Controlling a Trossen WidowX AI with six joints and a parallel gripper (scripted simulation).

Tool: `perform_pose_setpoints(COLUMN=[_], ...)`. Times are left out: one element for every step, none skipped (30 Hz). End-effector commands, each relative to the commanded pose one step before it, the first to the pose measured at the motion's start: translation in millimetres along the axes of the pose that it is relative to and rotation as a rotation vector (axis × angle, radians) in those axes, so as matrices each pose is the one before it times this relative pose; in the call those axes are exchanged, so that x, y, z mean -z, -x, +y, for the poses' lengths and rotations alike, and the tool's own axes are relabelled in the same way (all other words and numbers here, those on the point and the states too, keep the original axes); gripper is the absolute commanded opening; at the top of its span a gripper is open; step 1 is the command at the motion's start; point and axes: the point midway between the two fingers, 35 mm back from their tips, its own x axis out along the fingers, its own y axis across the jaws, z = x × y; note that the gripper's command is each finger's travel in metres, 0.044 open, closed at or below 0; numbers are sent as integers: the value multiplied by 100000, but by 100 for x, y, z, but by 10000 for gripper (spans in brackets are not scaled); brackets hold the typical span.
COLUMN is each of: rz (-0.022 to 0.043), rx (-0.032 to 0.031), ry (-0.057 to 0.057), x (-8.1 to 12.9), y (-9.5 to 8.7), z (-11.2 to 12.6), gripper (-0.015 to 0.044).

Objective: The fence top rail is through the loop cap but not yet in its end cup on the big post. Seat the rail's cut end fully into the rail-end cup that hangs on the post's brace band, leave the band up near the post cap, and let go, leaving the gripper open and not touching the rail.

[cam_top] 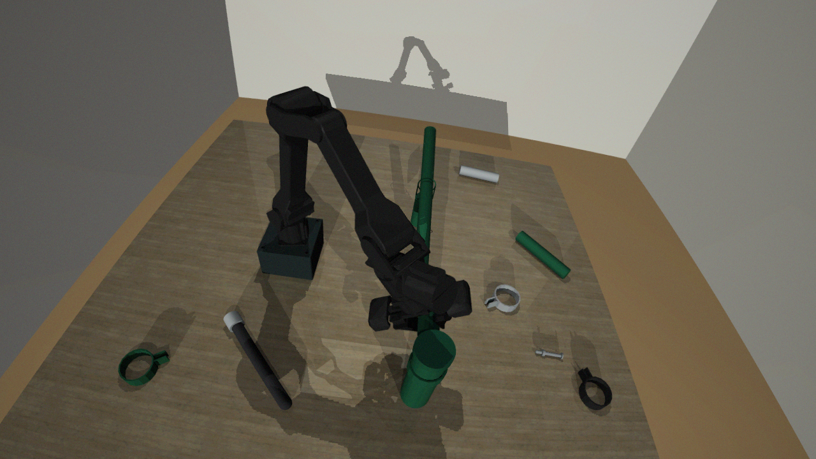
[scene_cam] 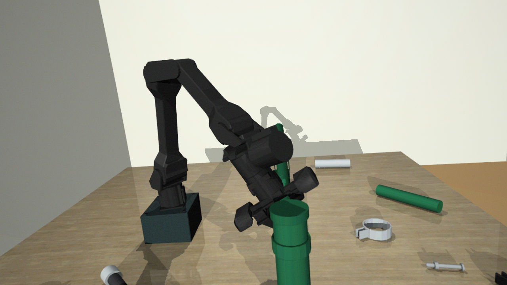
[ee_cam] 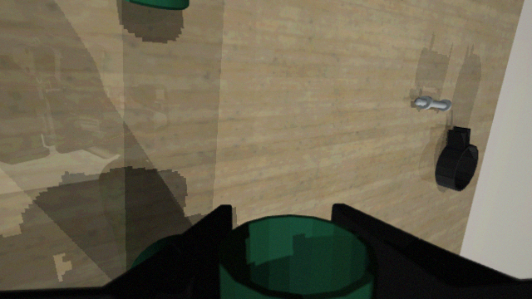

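Hand (cam_top: pixel 421 320) at the green rail-end cup, just above centre-bottom of the top view, black fingers flanking a green tube along the lower edge of the wrist view. Rail running from the upper middle down to the big green post (cam_top: pixel 423 381). Green mouth in view between the fingers, empty, whether the cup's not discernible; rail not seated. Elsewhere on the wooden surface (cam_top: pixel 171 245): grey band (cam_top: pixel 506 298) right of the hand, black band (cam_top: pixel 594 393) at lower right, bolt (cam_top: pixel 549 354) between them.
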Motion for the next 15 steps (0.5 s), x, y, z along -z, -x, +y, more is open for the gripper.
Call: perform_pose_setpoints(rz=[-1144,-322,-138,72,90,144,193,212,214,213,212,212,205,181,137], rx=[46,-4,-1,1,2,2,3,4,4,4,4,4,3,3,2], ry=[1921,565,242,-126,-158,-253,-338,-372,-376,-374,-373,-372,-360,-319,-240], x=[54,0,0,0,0,0,0,0,0,0,0,0,0,0,0], y=[243,30,13,-6,-8,-13,-18,-19,-20,-20,-19,-19,-19,-17,-13], z=[211,53,23,-12,-15,-24,-32,-35,-35,-35,-35,-35,-34,-30,-22], gripper=[0,0,0,0,0,0,0,0,0,0,0,0,0,0,0])
